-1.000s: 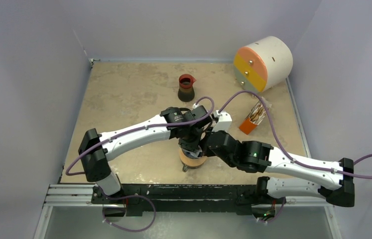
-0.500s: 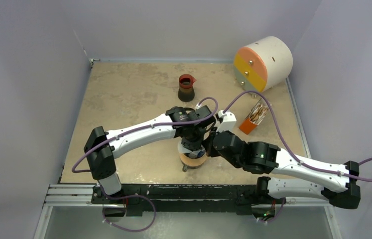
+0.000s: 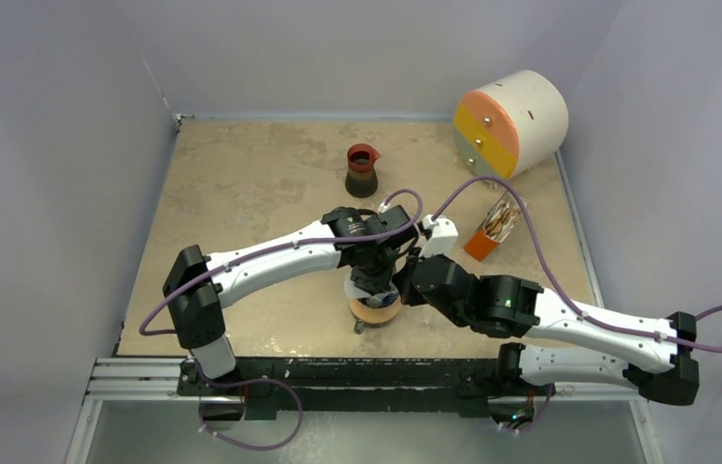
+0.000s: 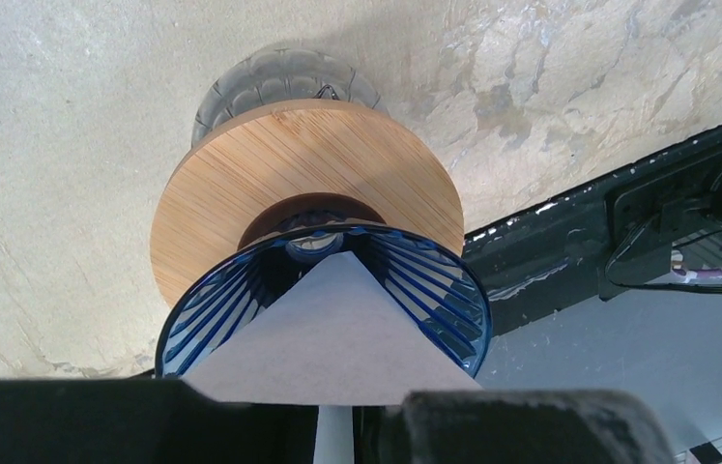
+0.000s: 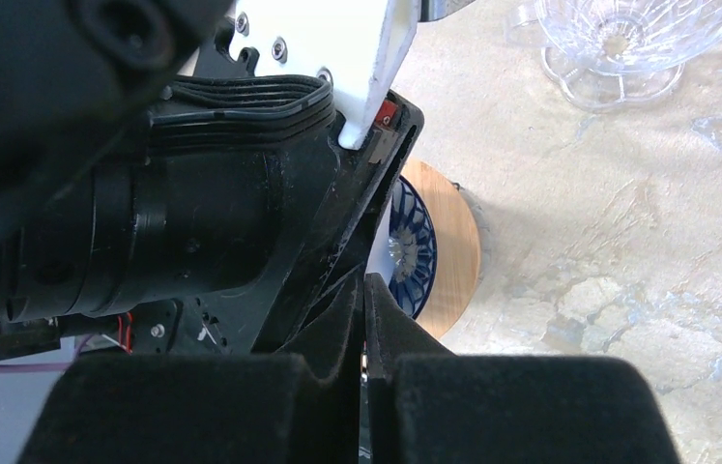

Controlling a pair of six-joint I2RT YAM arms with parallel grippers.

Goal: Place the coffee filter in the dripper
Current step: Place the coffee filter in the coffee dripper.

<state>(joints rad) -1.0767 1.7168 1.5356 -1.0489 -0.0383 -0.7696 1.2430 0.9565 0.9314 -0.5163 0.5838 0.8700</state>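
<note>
Now the left hand (image 4: 337, 432) is grasping the flat coffee filter (image 4: 332, 333) by its wide edge at the bottom of the left wrist view, and the filter's point is reaching into the dripper (image 4: 434, 290). The dripper is sitting at centre frame on a wooden ring (image 4: 308, 155) over a glass cup (image 4: 274, 72) on the worktop (image 4: 67, 116). The right hand (image 5: 364, 324) is staying clenched near the dripper.

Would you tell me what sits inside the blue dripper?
A paper filter, pinched by the left gripper, points into the dripper; it hides the near wall.
</note>
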